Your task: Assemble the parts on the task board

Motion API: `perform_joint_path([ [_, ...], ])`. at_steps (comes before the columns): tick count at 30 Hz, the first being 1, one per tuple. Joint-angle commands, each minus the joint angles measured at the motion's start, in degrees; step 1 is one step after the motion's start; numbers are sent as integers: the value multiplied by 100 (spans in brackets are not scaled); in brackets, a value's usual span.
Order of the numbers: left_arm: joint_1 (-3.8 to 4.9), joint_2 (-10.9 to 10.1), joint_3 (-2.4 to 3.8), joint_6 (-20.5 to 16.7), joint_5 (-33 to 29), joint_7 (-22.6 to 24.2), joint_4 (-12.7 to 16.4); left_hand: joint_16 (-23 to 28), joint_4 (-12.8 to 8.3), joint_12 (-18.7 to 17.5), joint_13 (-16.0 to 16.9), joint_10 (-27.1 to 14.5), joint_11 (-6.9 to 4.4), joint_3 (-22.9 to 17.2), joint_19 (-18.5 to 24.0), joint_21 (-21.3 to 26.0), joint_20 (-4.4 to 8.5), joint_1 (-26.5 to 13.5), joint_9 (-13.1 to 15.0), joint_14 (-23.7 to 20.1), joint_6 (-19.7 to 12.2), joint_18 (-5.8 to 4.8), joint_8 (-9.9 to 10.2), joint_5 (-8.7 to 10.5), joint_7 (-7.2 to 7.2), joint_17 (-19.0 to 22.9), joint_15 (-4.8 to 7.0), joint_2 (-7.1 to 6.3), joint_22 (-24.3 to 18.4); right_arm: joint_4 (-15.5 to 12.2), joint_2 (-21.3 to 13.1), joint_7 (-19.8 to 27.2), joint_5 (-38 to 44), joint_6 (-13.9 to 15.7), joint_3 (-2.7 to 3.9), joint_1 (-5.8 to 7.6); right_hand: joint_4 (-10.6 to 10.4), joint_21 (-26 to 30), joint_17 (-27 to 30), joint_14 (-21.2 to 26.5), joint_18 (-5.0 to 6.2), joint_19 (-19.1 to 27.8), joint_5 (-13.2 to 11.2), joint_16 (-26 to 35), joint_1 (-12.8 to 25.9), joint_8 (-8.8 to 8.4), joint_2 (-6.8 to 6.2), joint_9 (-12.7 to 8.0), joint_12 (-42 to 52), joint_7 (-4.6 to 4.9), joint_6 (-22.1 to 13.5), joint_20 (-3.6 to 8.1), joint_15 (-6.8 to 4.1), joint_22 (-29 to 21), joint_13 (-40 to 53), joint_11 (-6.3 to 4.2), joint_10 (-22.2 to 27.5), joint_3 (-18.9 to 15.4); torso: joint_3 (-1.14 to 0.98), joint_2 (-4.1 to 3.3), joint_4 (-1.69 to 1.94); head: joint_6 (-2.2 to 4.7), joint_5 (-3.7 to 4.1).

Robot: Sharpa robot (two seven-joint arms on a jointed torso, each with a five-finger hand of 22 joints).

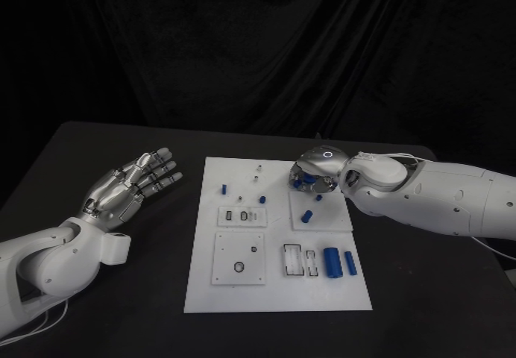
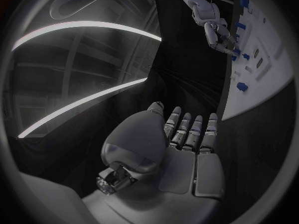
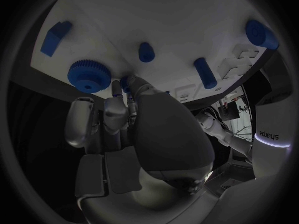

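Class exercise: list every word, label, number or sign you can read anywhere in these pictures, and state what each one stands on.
"sharpa", as near as it reads: small dark lettering on a white robot body at the edge of the right wrist view, beside the right robot hand; blurred, so the spelling is uncertain.
The task board carries no readable text.
The blue parts bear no markings.
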State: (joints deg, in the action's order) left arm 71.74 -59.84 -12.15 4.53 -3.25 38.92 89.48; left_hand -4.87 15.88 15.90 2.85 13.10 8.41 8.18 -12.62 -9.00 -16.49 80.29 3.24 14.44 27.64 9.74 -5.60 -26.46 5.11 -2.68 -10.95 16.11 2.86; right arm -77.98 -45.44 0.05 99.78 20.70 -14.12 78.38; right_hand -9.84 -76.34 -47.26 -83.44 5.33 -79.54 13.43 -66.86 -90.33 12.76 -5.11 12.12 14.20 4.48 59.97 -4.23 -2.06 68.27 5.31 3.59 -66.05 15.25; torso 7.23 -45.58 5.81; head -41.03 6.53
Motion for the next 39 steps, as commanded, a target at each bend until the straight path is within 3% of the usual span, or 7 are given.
perform_joint_path([
  [1,-2,4,5,76,-22,524,10,22,11,-17,8,-32,8,-35,36,23,0,50,8,-17,19,-12,39,-33,5,-5,-18,10,-7,-48,2,155,-54,545,1,-12,40,-27,-26,-1,-38,-1,-57,-28,-13,94,107,236,28,35,46,59,-59,24,35,-189,-259,-10,0,-2,3,13,-22],
  [4,-2,-3,5,67,-22,516,14,22,9,-17,8,-34,9,-40,35,22,0,60,9,-15,26,-12,37,-51,5,-5,-18,10,-6,-66,68,209,-185,767,6,50,33,-39,-67,-14,-45,-17,-177,-42,39,232,114,386,13,73,98,85,-80,60,46,-212,-338,-41,-1,-1,-1,93,-51],
  [8,-2,-5,5,59,-22,507,18,20,8,-11,9,-29,7,-43,34,21,0,67,11,-10,40,-12,34,-65,6,-6,-17,10,-6,-61,178,227,-418,864,14,170,-11,-38,-88,-21,-48,-25,-410,-44,112,334,112,527,-52,54,98,87,-77,81,41,-208,-367,-86,-1,-2,0,149,-79],
  [15,-2,13,5,47,-22,506,10,20,7,-5,11,-24,3,-49,34,22,0,80,15,-10,61,-12,30,-87,7,-6,-17,9,-7,163,513,255,-702,827,41,311,-28,-50,-124,-29,-54,-37,-453,-62,136,339,90,558,-86,61,61,84,-69,107,35,-193,-351,-105,4,-8,-7,162,-81],
  [29,-2,52,5,49,-22,497,8,23,9,-4,11,-25,1,-51,33,22,1,87,15,-16,61,-11,29,-99,8,-5,-15,8,-7,837,1126,202,-768,376,56,333,-87,-66,-164,-36,-64,-52,-486,-81,196,283,40,603,-175,93,-117,57,-35,153,25,-150,-294,-137,23,-43,27,145,-49],
  [39,-2,101,5,69,-22,489,-18,23,6,-4,11,-26,-3,-61,33,22,1,104,15,-15,58,-11,31,-132,8,-6,-14,9,-7,1026,1263,120,-770,182,60,325,-101,-60,-178,-21,-64,-43,-499,-82,207,257,22,624,-228,97,-189,36,-8,159,23,-117,-222,-143,31,-76,44,228,-3],
])
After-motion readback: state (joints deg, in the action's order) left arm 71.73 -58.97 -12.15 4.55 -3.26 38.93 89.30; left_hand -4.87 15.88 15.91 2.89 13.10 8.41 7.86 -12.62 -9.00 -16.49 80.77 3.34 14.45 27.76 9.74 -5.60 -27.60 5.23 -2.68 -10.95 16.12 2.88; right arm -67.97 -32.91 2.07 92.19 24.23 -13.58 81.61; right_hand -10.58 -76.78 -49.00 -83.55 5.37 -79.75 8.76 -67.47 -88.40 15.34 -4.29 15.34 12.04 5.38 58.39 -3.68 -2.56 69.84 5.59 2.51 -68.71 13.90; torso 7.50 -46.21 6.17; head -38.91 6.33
